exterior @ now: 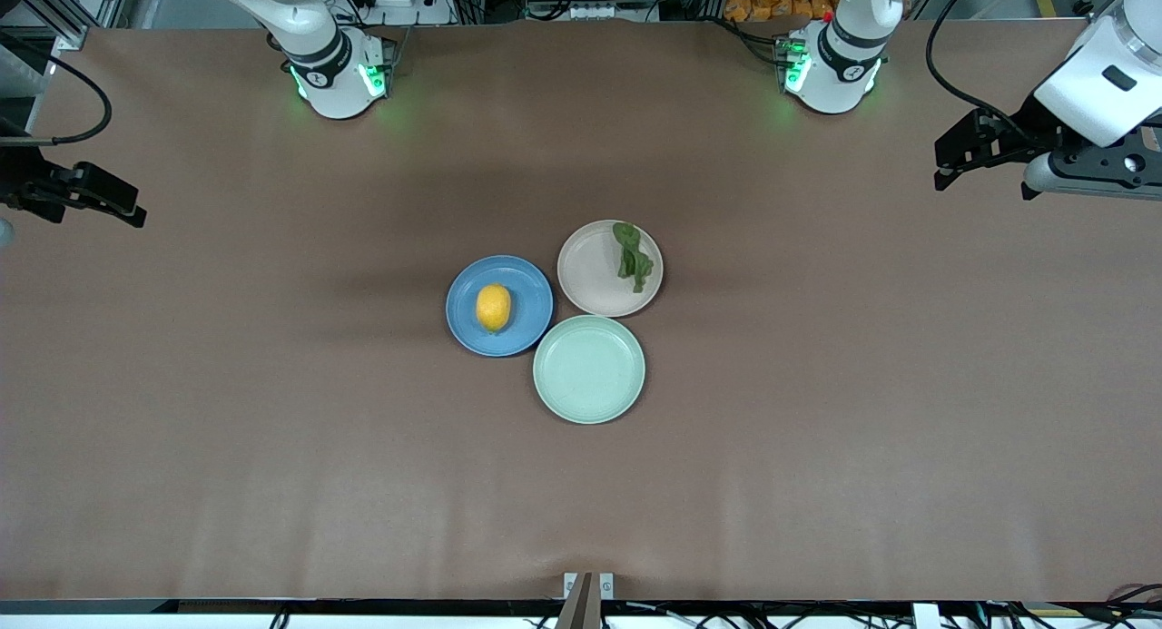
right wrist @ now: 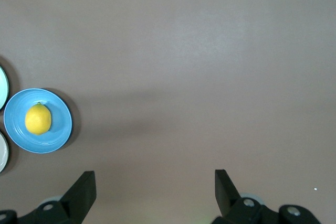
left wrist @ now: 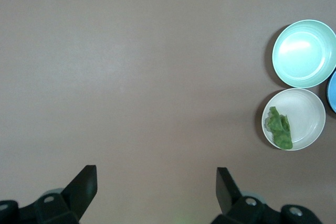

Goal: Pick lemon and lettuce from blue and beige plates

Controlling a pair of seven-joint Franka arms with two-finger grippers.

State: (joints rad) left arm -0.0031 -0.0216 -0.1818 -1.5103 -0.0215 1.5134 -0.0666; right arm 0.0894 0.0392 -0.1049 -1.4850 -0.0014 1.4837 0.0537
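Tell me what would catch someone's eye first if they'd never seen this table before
Three round plates cluster mid-table: a matte blue plate holding a small oval yellow lemon, a pale beige plate beside it with a dark green wrinkled lettuce leaf, and a bare mint-green plate nearest the front camera. Both arms wait, the left gripper and right gripper open over opposite ends of the brown table.

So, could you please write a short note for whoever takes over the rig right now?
Left tool: open, empty, waiting over the table at the left arm's end.
Right tool: open, empty, waiting over the right arm's end.
Lemon sits on the blue plate; lettuce lies on the beige plate. The green plate, nearest the front camera, holds nothing.
Done: nothing picked yet.
Left: pick up both lemon and lettuce.
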